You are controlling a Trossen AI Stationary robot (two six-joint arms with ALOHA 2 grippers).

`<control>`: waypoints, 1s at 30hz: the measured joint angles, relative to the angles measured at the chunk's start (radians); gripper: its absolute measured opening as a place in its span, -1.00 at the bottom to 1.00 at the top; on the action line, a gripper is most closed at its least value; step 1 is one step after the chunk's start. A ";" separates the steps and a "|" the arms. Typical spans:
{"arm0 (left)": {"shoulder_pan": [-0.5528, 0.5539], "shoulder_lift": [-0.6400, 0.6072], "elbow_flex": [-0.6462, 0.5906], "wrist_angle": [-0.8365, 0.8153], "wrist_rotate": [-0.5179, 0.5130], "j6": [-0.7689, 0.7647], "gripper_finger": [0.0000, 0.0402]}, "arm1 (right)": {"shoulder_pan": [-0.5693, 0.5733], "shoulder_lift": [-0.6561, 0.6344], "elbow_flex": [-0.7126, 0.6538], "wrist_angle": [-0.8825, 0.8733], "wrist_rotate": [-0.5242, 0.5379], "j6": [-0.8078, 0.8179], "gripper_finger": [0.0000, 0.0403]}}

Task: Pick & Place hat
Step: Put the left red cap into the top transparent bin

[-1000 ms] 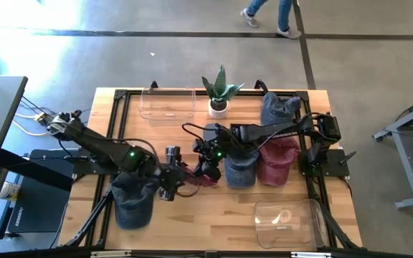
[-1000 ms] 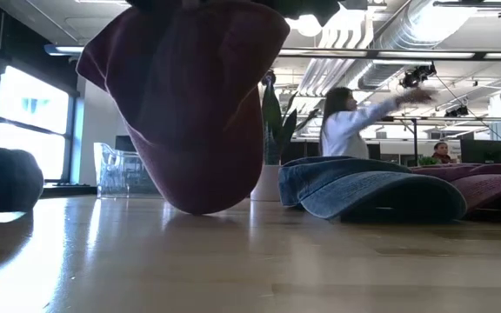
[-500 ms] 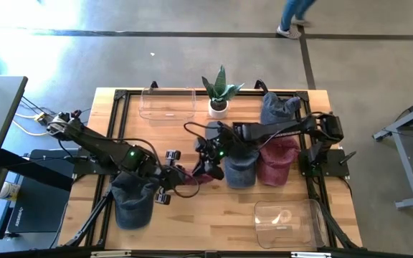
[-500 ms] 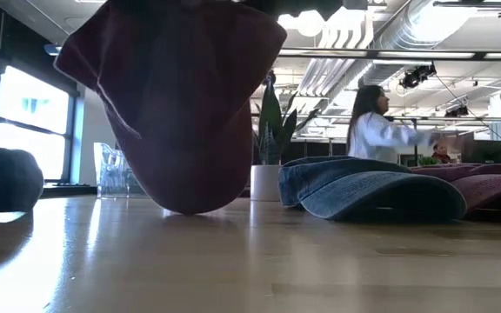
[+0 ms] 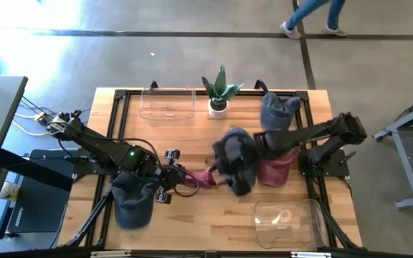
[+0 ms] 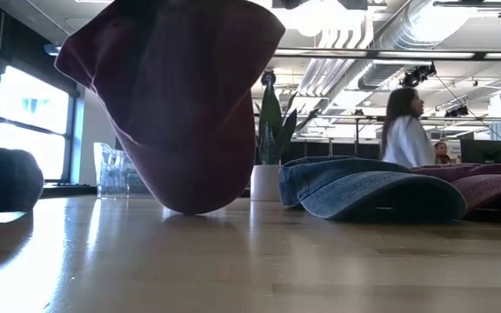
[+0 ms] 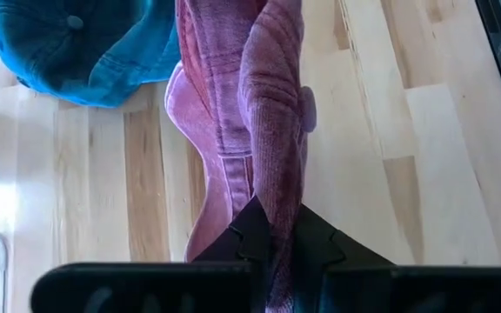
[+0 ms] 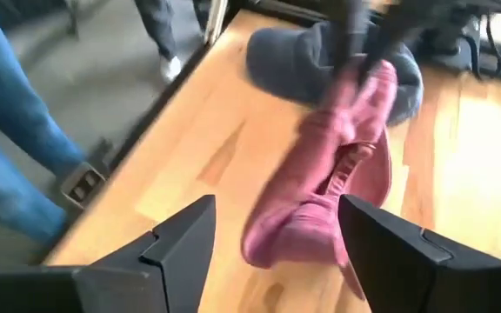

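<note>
A maroon corduroy hat (image 5: pixel 201 179) hangs at the table's middle, with my left gripper (image 5: pixel 172 176) shut on it. In the low view the hat (image 6: pixel 181 104) fills the upper left, and its lowest part (image 6: pixel 191 207) touches the wood. My right gripper (image 8: pixel 277 252) stands open with nothing between its fingers. It is off the hat, toward the table's right, and blurred above the blue denim hat (image 6: pixel 364 187). The right wrist view shows the maroon hat (image 8: pixel 337 165) hanging a short way ahead. My left gripper pinches a bunched fold of the hat's cloth (image 7: pixel 277 204) between its two fingers (image 7: pixel 252 236). The fingers come from the table's left, slanting down. The hat hangs slack below and beyond them, its lower end on the table.
A dark hat (image 5: pixel 133 204) lies under my left arm. A second maroon hat (image 5: pixel 274 166) and a grey-blue hat (image 5: pixel 278 111) lie to the right. A potted plant (image 5: pixel 219 93) and a clear bin (image 5: pixel 167 104) stand at the far edge. Another clear bin (image 5: pixel 287 218) stands near right.
My right gripper has let go of the maroon hat and swung away toward the table's right. The hat now hangs from my left gripper alone. Its upper part has shifted a little toward the left, and its lower end has stayed on the table.
</note>
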 joint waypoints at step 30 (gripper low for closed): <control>0.000 -0.009 0.114 -0.114 -0.099 -0.013 -0.90 | 0.024 0.061 0.000 -0.060 0.179 0.174 0.16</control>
